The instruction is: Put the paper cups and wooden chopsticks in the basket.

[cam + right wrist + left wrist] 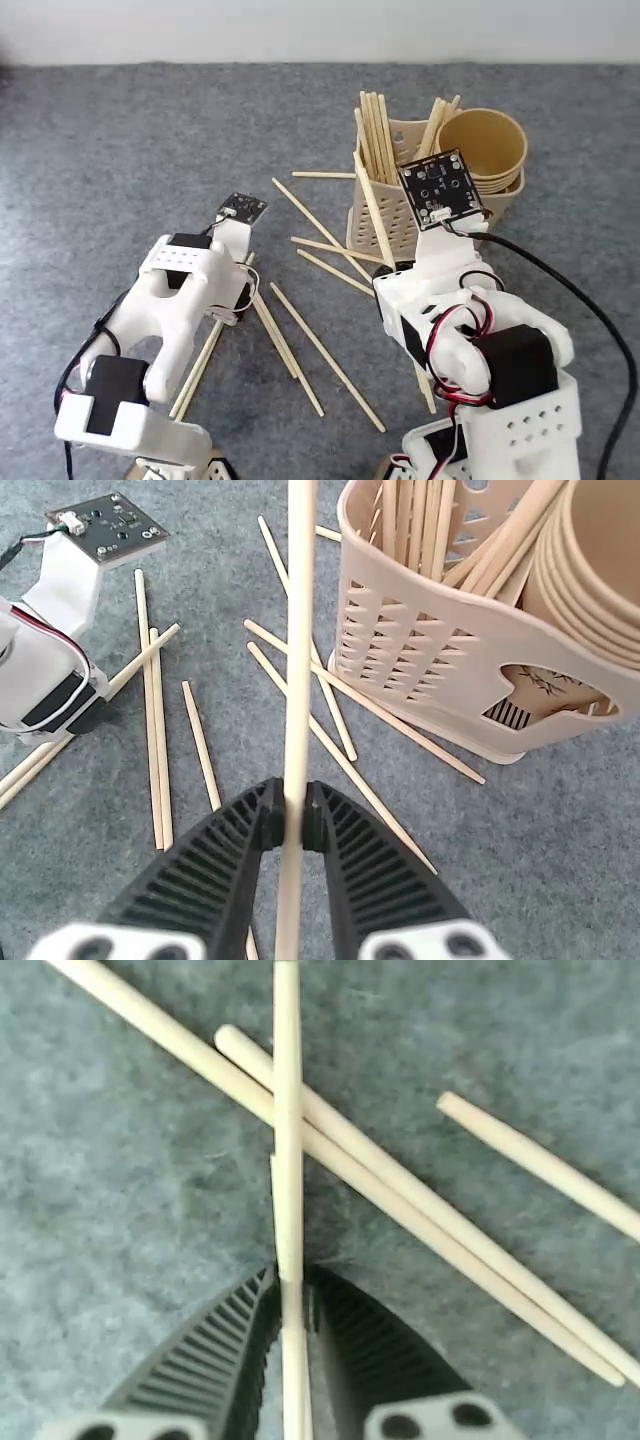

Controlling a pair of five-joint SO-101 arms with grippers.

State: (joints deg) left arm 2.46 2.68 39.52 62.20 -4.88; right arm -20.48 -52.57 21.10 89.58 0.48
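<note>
Chopsticks are the business on both sides just now. The right claw point(290, 802) is pinching one chopstick point(300, 630), which runs up alongside the wall of the basket point(420, 650), outside it; whether it touches the plastic I cannot tell. Inside the basket stand a bundle of sticks and the stacked paper cups point(600, 550), so the free room is narrow. To my eye the arm should raise the stick until its lower end clears the rim, bring it over the gap beside the bundle rather than over the cups, and only then spread the claw. Letting go too soon would likely drop it back outside, and a sideways shove could tip so light a basket. The left claw point(290, 1278) is squeezed onto another chopstick point(287, 1110) low over the grey desk point(120, 1160), and that stick lies across a side-by-side pair point(420, 1225). A straight lift looks wise there, so the pair underneath is not dragged along. Several loose chopsticks point(325, 355) lie scattered on the desk between the two arms, waiting their turn.
</note>
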